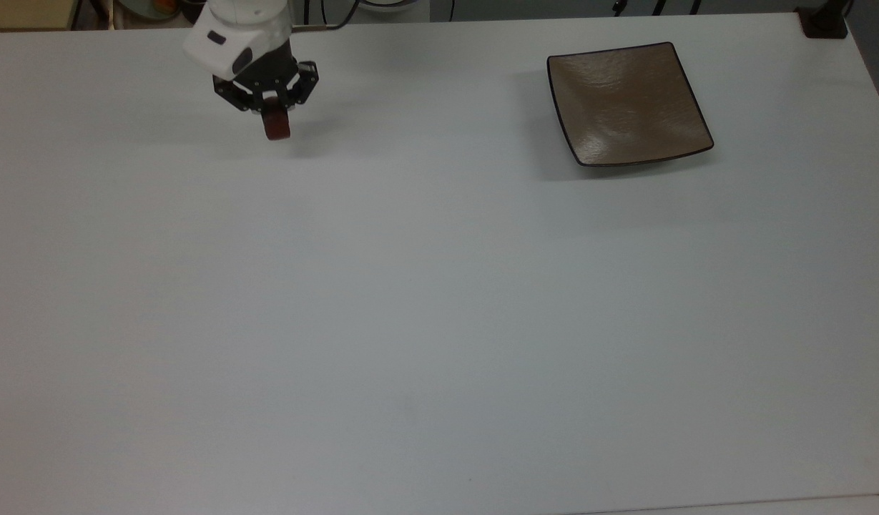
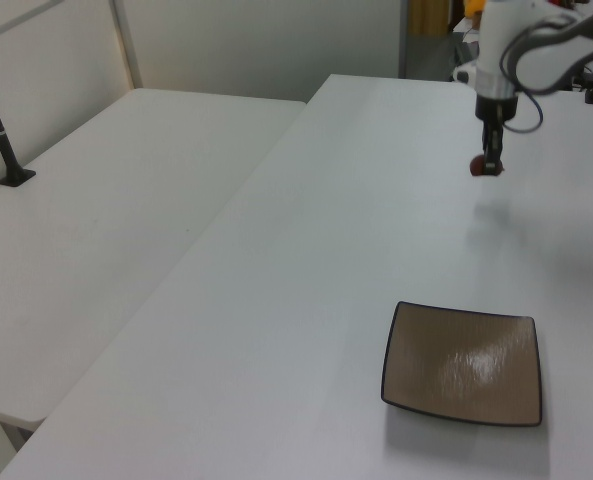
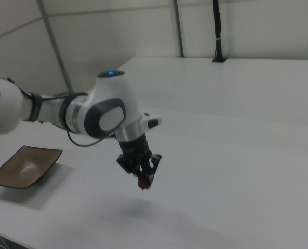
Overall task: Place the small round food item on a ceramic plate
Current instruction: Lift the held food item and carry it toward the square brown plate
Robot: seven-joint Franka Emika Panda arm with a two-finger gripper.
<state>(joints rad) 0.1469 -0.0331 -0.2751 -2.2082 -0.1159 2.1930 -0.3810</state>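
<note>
Your end effector (image 1: 275, 121) is pinching the small round food item (image 1: 275, 126) between its two fingers, and the item hangs clear of the tabletop (image 1: 410, 300). In the right view you can see it lifted: the dark reddish piece (image 3: 144, 182) sits at the tips of the black fingers, with a soft shadow on the white surface below it and a gap between the two. In the left view the same piece (image 2: 480, 166) shows as a small red spot at the bottom of the end effector (image 2: 488, 162), with a faint shadow on the tabletop beneath.

In the top view, the end effector is close to the tabletop's far edge, toward the top view's left corner. The ceramic plate (image 1: 627, 102) lies flat near that same far edge but toward the top view's right, well apart from the held item. It is square, glossy brown, with a thin dark rim and upturned corners, and nothing rests on it. In the left view the plate (image 2: 463, 363) sits near the bottom edge of the tabletop, and in the right view you find it (image 3: 24, 166) at the right view's left, below the white arm (image 3: 65, 111).
</note>
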